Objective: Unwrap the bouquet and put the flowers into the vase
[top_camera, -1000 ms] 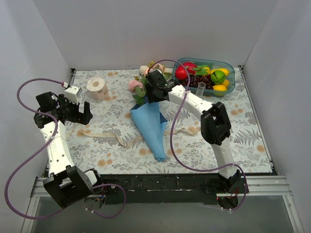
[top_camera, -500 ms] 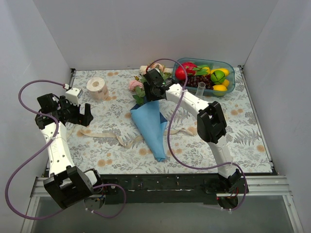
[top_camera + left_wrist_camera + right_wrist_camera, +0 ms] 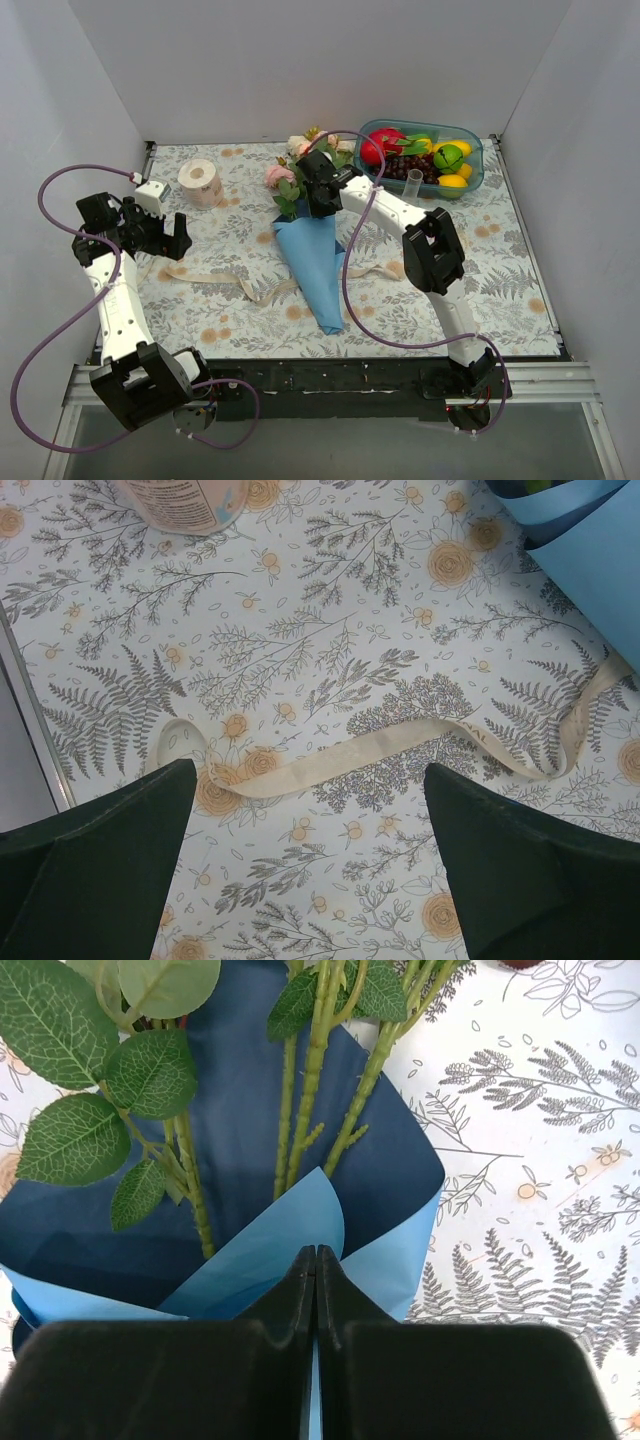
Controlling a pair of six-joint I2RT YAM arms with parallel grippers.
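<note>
The left gripper [image 3: 176, 236] is kept spread wide and empty above a loose cream ribbon [image 3: 380, 750], a flat limp band curled on the fern-printed table cloth [image 3: 500, 280]. A pale toilet paper roll [image 3: 201, 182] stands at its 1 o'clock. At centre the bouquet [image 3: 315, 260], a smooth blue paper cone, is laid flat with its tip toward 5 o'clock. Pink and cream roses [image 3: 281, 175] on thin knobbly green stems spill out at 12 o'clock. The right gripper [image 3: 316, 1252], parted a second ago, is now pressed closed on the cone's upper paper flap. At its 3 o'clock the narrow clear glass vase [image 3: 414, 181] is stood just beside the teal plastic fruit tray [image 3: 476, 170]. Bare cloth is seen between the cone and the table's right edge.
</note>
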